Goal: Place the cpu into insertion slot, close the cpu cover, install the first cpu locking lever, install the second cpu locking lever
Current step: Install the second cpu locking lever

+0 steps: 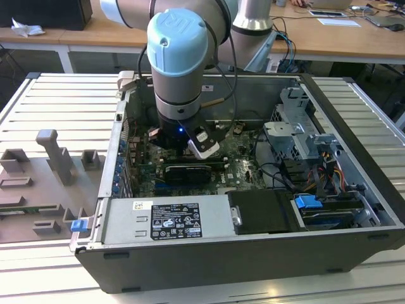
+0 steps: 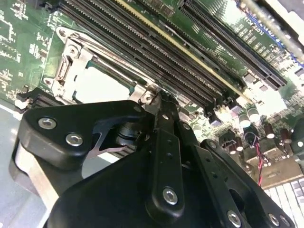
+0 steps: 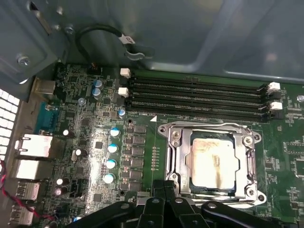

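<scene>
Black linkages of my gripper [image 3: 164,197] crowd the foreground in both wrist views, fingers drawn together with nothing visibly between them. Just beyond their tips sits the insertion slot [image 3: 173,166], touching-close, on the green board [image 3: 142,147]. Seated flat inside is the cpu [image 3: 212,162], pale face up, with the cpu cover [image 3: 249,161] down around it. Square, it has no long axis; its edges run parallel to the memory slots [image 3: 199,97].
</scene>
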Robot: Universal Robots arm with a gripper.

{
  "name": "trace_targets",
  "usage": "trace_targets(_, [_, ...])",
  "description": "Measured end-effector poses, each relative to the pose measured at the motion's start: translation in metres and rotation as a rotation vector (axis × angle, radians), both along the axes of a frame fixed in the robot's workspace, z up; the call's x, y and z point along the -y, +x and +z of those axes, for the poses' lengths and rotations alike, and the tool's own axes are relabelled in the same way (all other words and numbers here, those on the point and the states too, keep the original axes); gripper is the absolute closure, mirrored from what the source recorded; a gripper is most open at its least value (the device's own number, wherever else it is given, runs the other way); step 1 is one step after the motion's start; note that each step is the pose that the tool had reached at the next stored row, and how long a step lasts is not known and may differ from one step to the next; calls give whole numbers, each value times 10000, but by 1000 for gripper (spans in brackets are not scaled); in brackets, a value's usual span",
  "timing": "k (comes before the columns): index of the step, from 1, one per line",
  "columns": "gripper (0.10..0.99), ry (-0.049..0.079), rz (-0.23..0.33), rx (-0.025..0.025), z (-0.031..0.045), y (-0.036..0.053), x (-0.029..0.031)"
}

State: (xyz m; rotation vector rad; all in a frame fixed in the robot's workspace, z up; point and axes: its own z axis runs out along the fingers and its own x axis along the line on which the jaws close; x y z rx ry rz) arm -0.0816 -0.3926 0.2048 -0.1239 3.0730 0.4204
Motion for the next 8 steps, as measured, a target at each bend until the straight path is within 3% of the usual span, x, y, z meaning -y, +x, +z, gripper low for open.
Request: trace_targets(8, [980, -1, 0, 0, 103, 0, 0])
